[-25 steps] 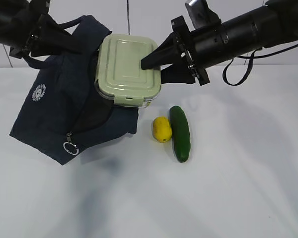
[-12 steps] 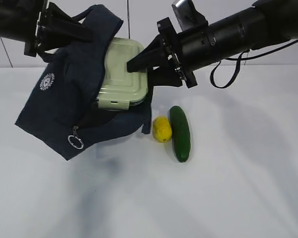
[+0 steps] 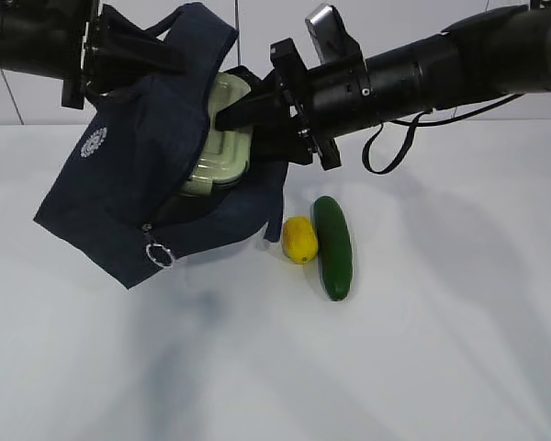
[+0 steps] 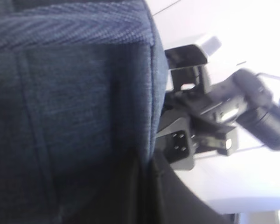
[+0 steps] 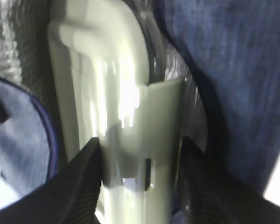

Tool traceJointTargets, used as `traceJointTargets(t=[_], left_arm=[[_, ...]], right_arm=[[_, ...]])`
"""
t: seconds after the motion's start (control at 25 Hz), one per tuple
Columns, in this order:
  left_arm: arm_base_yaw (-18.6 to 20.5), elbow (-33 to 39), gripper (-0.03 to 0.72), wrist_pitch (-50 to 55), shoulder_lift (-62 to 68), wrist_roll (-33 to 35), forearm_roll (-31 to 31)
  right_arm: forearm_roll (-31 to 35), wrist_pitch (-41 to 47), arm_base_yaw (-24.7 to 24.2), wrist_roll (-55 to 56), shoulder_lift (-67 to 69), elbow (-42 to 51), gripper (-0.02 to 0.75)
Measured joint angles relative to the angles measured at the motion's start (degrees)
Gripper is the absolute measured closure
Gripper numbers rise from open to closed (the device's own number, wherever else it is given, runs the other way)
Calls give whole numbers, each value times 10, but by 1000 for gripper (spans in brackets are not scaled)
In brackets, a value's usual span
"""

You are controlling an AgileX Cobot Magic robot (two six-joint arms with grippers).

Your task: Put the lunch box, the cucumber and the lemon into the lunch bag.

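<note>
We are holding the lunch bag (image 3: 133,184) up off the table (image 3: 422,349) with our left gripper (image 3: 119,55); its fingers are shut on the fabric. Our right gripper (image 3: 225,118) is pinching the lunch box (image 3: 216,147), which is sitting tilted, partly inside the bag's mouth. The lemon (image 3: 299,240) and cucumber (image 3: 333,247) are lying side by side on the table, just right of the bag.
</note>
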Motion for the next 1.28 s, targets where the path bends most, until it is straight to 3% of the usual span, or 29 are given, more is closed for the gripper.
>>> traceJointTargets(t=[0.44,0.8,1.28], left_arm=[[-6,0,696,-24,24,1,-14],[-9,0,697,-25,34,3,-13],[-9,0,697,-26,34,3,-13]], right_arm=[[22,-54,9,-24,17,0,381],[77,-49,10,-32,56,0,381],[94,-36,37,-36,88,-15,381]])
